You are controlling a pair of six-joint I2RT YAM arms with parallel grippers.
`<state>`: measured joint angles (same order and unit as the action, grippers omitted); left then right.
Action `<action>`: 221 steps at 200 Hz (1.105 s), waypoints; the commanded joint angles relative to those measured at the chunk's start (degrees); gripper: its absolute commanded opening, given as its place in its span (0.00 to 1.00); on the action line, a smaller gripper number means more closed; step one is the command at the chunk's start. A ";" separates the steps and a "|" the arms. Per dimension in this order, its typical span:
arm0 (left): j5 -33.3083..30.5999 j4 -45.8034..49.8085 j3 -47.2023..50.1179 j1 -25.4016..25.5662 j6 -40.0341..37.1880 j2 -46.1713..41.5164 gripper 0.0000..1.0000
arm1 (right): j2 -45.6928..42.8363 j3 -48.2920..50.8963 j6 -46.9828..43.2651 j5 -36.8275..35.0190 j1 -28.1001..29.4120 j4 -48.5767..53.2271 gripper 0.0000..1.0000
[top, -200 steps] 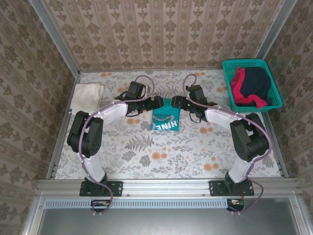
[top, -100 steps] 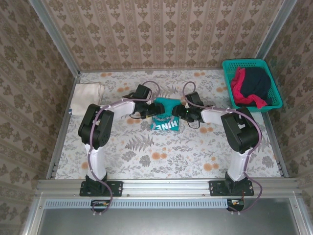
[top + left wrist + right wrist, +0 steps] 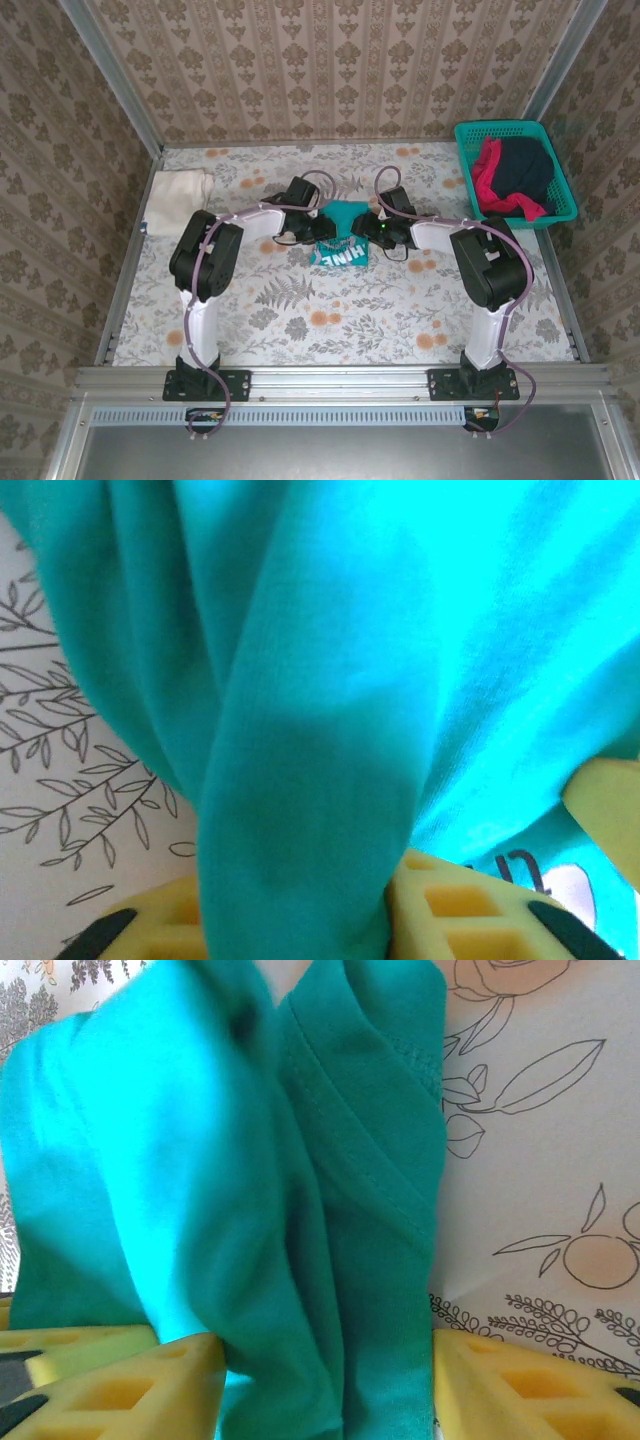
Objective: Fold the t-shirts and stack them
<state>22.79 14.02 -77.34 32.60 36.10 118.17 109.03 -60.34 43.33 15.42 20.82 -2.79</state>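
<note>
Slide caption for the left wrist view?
Teal t-shirt pinched in the jaws of the left gripper, over the floral table.

Your left pincer and right pincer face each other, both arms bent inward, the left pinching the teal t-shirt between its yellow fingers, the right half open around loose cloth.

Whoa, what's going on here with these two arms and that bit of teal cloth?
Two robot arms are working on a teal t-shirt in the middle of the table. The left gripper pinches a bunch of its cloth between yellow fingers and the right gripper is half open around loose cloth, one on either side. A folded cream-white shirt sits at the far left, while a red shirt and a dark navy shirt wait in the teal basket at the far right.
</note>
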 commanded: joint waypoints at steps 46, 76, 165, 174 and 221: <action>-3.55 -0.94 0.54 -0.81 -6.86 -0.12 0.00 | -4.69 3.97 -4.63 0.62 0.46 -5.65 0.83; -6.24 3.75 0.53 -3.09 -17.71 -3.23 0.00 | -9.32 8.92 -10.41 0.57 0.45 -14.45 1.00; -12.48 17.26 -1.19 -17.34 -43.23 -11.62 0.00 | -14.92 12.98 -33.70 8.95 9.50 -30.04 1.00; -12.58 18.05 -1.61 -19.11 -44.54 -12.33 0.00 | -14.96 12.62 -35.58 9.01 11.09 -31.04 1.00; -15.19 22.99 -4.52 -27.39 -52.77 -16.29 0.00 | -13.45 8.25 -38.86 8.75 16.11 -30.52 1.00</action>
<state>10.09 32.08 -77.82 8.82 -9.30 105.86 95.72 -48.84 8.54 23.09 36.05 -31.33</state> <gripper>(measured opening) 0.087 0.999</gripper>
